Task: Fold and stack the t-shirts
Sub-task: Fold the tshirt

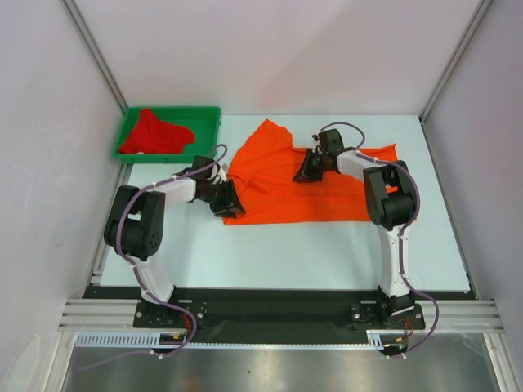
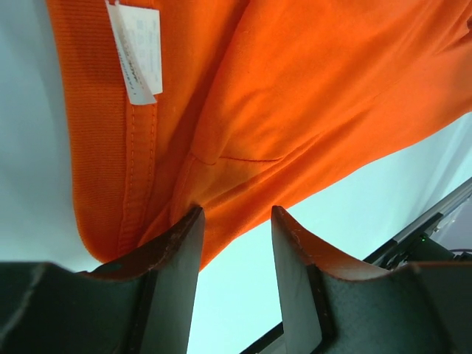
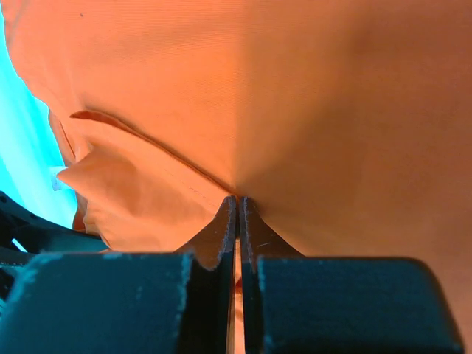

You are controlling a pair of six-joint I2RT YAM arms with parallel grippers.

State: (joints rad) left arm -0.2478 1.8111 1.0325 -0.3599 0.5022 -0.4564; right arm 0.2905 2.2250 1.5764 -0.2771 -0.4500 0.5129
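The bright orange t-shirt (image 1: 274, 192) lies spread and rumpled across the middle of the white table. The deeper red t-shirt (image 1: 155, 135) lies bunched in the green tray. My left gripper (image 1: 229, 202) is at the orange shirt's near left corner. In the left wrist view it (image 2: 236, 221) is open, with the shirt's edge (image 2: 295, 88) hanging at the fingertips and the white neck label (image 2: 136, 48) above. My right gripper (image 1: 306, 170) is on the shirt's upper middle. In the right wrist view it (image 3: 238, 198) is shut, pinching a fold of the orange cloth (image 3: 295, 96).
The green tray (image 1: 214, 122) stands at the table's back left corner. Enclosure walls rise on both sides and at the back. The black base rail (image 1: 278, 306) runs along the near edge. Bare white table (image 1: 270, 253) lies in front of the shirt.
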